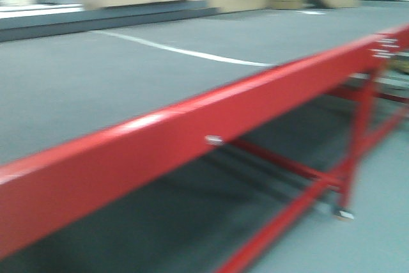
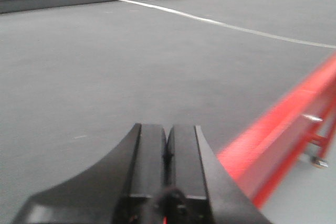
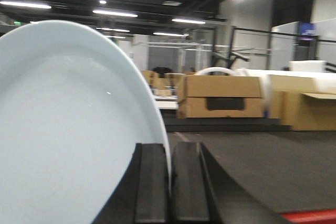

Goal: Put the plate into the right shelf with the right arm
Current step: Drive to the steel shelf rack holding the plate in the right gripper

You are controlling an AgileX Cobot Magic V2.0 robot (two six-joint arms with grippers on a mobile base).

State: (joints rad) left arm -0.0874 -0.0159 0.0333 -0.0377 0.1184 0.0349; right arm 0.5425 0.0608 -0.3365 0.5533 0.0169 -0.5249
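- The right gripper (image 3: pixel 169 153) has its black fingers clamped on the rim of the white plate (image 3: pixel 68 129).
- The plate stands on edge, raised above the grey table (image 3: pixel 262 171).
- Cardboard boxes (image 3: pixel 220 96) sit beyond the table's far edge.
- The left gripper (image 2: pixel 167 135), fingers pressed together, hovers over the table near its red edge (image 2: pixel 283 129).

A grey-topped, red-framed table (image 1: pixel 160 139), seemingly cardboard boxes (image 3: pixel 220 96) beyond, strip lights (image 3: pixel 113 12) overhead.

nothing legible; white labels (image 1: pixel 386 46) on the red frame (image 1: pixel 192 129) are too blurred.
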